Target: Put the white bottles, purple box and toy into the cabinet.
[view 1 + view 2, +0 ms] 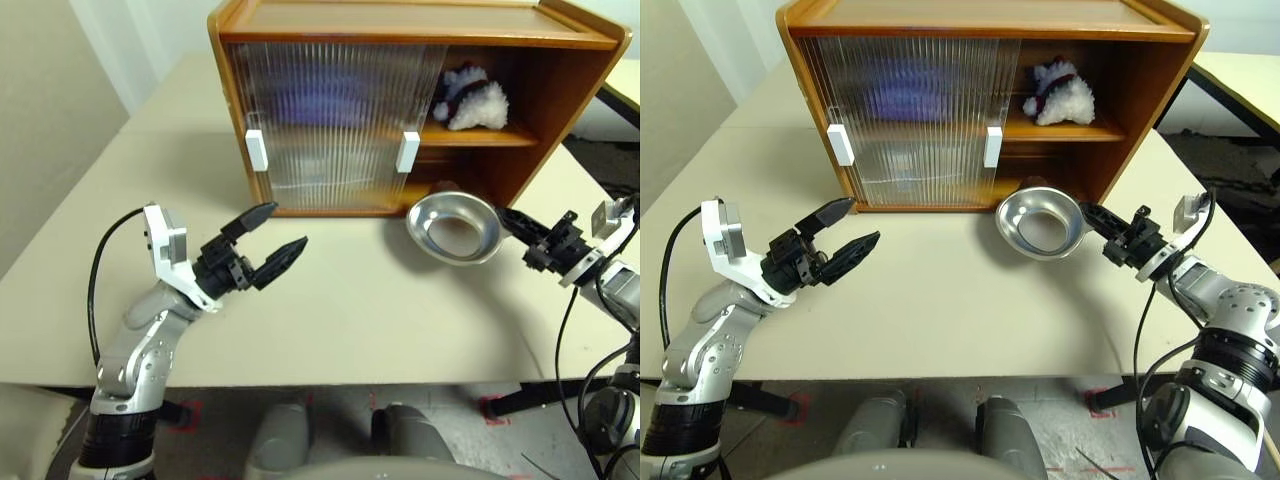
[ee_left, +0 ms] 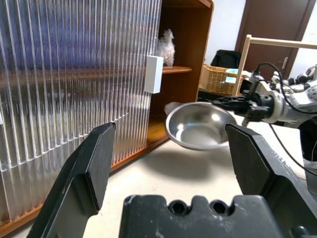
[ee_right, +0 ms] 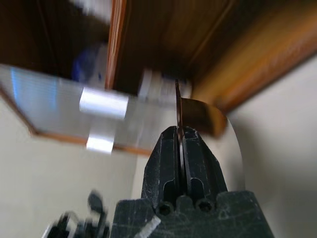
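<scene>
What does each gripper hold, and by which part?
The right gripper pinches the metal dish by its rim. The left gripper holds nothing.

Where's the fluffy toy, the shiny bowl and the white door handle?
toy (image 1: 472,100): left eye view, on its white plush body, on the cabinet shelf.
shiny bowl (image 1: 482,216): left eye view, on its right rim.
white door handle (image 1: 408,152): left eye view, middle of the right-hand handle.
</scene>
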Motion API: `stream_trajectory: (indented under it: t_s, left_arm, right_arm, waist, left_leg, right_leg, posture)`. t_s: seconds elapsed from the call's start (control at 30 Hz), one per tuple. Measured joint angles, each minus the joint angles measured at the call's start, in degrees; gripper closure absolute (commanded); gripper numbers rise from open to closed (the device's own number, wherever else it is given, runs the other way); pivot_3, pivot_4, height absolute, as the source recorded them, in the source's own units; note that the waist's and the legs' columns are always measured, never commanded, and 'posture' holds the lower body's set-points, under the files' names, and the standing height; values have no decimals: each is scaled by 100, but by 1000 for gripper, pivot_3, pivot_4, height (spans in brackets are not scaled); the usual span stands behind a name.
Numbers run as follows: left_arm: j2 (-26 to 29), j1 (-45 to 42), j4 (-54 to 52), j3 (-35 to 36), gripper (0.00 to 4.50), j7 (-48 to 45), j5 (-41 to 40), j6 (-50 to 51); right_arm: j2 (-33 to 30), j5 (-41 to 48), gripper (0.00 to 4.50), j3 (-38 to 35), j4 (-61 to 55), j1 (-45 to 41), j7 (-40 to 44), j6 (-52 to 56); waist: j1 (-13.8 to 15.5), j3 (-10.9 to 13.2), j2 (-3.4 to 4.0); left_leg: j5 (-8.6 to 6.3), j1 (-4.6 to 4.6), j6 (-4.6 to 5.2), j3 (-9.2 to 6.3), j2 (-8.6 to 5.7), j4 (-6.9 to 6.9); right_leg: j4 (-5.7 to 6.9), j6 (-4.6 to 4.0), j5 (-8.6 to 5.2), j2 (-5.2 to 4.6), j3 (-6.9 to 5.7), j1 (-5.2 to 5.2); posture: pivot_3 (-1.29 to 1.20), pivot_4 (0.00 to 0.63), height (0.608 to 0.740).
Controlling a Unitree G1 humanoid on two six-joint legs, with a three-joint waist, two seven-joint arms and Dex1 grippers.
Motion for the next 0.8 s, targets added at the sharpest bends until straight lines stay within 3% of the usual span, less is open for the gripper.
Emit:
stream_trajectory:
  t_s: [0.23, 0.8]
  left_arm:
    - [0, -7, 3, 7, 0, -39, 0, -3]
    - [3, -43, 20, 6, 0, -91, 6, -7]
  right_arm:
    - [121, -161, 4492, 104, 537, -113, -113, -818]
    - [738, -183, 4492, 67, 1958, -1312, -633, -2568]
  waist:
    - [-16, -2, 4]
    - [-159, -11, 21]
  left_leg:
    - [0, 0, 0, -1, 1, 0]
    - [0, 2, 0, 1, 2, -2]
  right_leg:
    - [1, -1, 0, -1, 0, 0]
    - [4, -15, 10, 0, 1, -1]
  posture:
    - [203, 8, 740]
    - [213, 0, 740]
